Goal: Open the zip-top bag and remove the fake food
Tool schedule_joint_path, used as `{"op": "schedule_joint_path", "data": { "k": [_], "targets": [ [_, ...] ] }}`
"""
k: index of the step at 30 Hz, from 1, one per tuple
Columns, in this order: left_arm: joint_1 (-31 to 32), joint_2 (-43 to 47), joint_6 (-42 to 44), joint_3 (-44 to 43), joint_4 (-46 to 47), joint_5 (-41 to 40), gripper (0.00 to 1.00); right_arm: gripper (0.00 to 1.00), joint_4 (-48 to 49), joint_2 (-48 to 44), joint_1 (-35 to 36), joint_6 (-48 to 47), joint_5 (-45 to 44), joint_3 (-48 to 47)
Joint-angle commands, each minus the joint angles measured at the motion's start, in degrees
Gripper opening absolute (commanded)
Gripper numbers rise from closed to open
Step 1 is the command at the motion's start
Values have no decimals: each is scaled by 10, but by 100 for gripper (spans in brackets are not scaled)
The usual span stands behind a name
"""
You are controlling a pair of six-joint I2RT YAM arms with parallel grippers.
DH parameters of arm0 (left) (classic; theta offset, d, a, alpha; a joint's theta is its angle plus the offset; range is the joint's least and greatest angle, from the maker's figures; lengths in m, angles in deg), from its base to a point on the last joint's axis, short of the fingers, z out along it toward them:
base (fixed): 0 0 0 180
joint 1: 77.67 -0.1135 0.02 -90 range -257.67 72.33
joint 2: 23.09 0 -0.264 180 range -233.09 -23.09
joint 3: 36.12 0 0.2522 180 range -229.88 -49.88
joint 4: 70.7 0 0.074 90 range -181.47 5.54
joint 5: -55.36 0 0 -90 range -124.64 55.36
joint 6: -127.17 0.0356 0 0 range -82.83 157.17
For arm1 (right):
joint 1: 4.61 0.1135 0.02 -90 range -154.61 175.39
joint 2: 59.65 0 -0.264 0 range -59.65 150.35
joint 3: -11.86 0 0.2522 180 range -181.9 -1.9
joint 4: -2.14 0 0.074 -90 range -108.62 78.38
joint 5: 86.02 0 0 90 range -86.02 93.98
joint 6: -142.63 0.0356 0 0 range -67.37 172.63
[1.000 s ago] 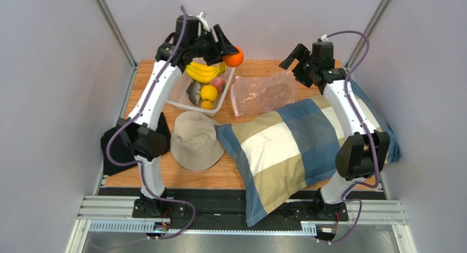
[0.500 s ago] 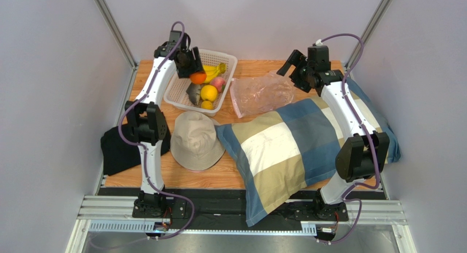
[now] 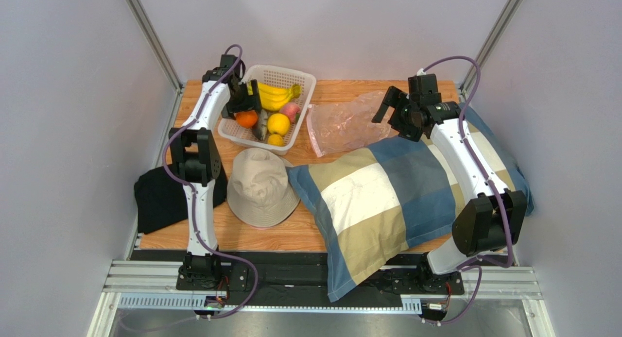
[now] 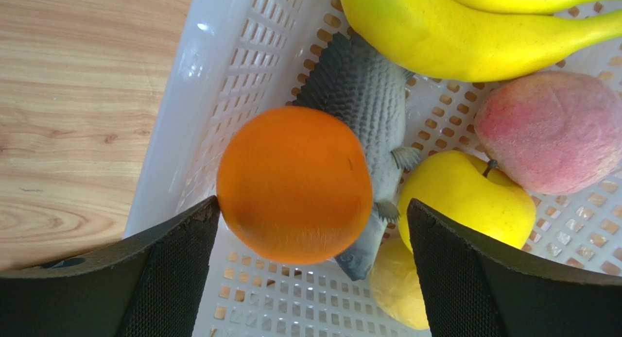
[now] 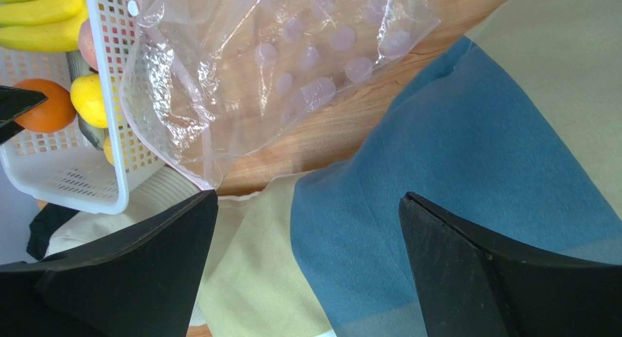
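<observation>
Top external view puts the left gripper (image 3: 239, 107) far lower than a second ago: then it carried the orange (image 3: 247, 119) high over the far rim of the white mesh basket (image 3: 296, 75), and now it is down inside the basket. Seen from its wrist, its jaws have let go, spread wider than the smooth round orange, which lies beside the scaly grey fish (image 4: 361, 96). Beside these lie the glossy yellow banana bunch (image 4: 438, 38), a matt pink fruit (image 4: 555, 129) and a yellow round fruit (image 4: 467, 198). The right gripper (image 3: 387, 107) has drifted slightly and hangs spread, holding nothing. The zip-top bag (image 3: 347, 122), clear and crinkled, lies flat on the wooden table (image 3: 328, 89) between basket and checked pillow (image 3: 372, 198).
</observation>
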Motion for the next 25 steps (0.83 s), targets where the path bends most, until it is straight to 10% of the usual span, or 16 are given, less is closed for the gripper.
{"op": "schedule_joint_path", "data": {
  "k": [1, 14, 25],
  "targets": [
    [1, 73, -5, 31, 1, 9, 99, 100, -25, -60, 6, -25, -28, -14],
    [223, 406, -17, -17, 49, 102, 99, 100, -318, -135, 13, -113, -174, -301],
    [302, 570, -36, 99, 105, 130, 99, 100, -352, -170, 12, -114, -174, -337]
  ]
}}
